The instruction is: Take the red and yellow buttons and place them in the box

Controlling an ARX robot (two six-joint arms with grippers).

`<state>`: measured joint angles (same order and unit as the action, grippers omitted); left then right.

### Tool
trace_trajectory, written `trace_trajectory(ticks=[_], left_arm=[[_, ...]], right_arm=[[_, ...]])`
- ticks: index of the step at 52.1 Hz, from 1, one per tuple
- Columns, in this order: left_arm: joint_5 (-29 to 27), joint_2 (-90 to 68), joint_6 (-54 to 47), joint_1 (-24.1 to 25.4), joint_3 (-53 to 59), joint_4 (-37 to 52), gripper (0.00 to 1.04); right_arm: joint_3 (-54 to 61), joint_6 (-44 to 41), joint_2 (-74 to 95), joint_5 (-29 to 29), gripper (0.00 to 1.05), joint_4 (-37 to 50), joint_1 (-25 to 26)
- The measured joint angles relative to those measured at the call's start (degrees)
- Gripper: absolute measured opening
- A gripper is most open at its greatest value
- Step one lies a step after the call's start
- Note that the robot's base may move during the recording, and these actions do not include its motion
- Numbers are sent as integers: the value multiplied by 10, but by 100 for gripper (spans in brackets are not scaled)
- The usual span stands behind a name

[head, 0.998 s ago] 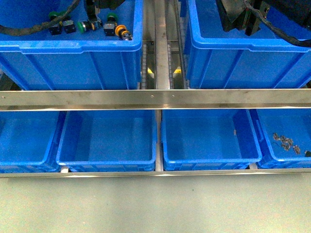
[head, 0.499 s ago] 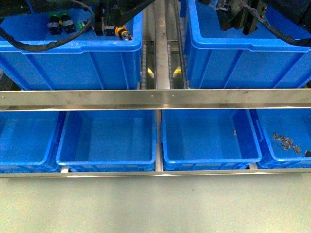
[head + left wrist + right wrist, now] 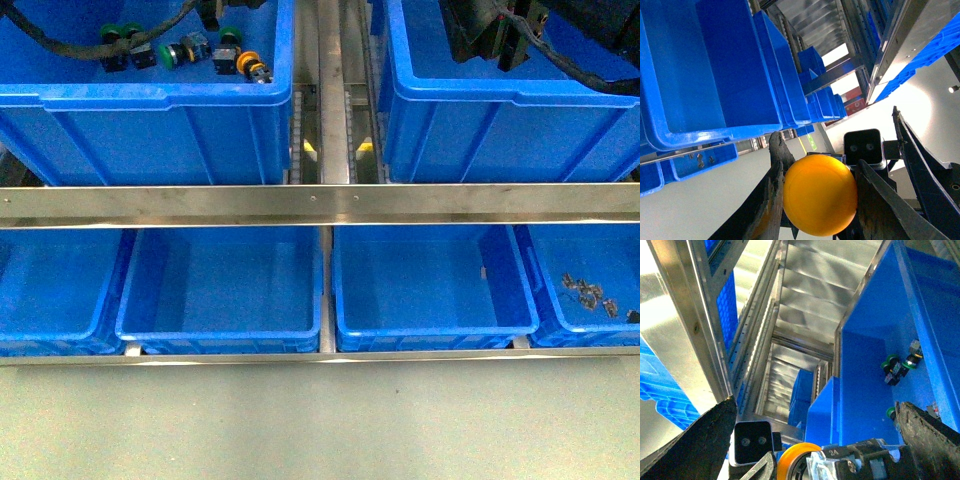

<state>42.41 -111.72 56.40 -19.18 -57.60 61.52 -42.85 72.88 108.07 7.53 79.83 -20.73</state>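
your left end effector (image 3: 815,200), closed on a yellow button (image 3: 820,195), is at the upper right bin, as it was half a second ago.

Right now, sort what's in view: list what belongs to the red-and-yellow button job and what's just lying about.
Job:
- held yellow button, gripped in the left end effector
- loose yellow button in the upper left bin

Lying about:
- green-capped switches
- small metal parts

No red button shows.
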Motion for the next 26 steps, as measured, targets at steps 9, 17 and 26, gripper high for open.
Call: trace_trajectory(ticks=[9, 17, 26], left_arm=[[0, -3, -2, -6, 0, -4, 33], [0, -6, 0, -7, -2, -4, 32], [-11, -11, -3, -7, -7, -5, 27]], right_arm=[[0, 2, 0, 0, 75, 0, 0], [0, 2, 0, -8, 50, 0, 0], [0, 1, 2, -20, 25, 0, 0]])
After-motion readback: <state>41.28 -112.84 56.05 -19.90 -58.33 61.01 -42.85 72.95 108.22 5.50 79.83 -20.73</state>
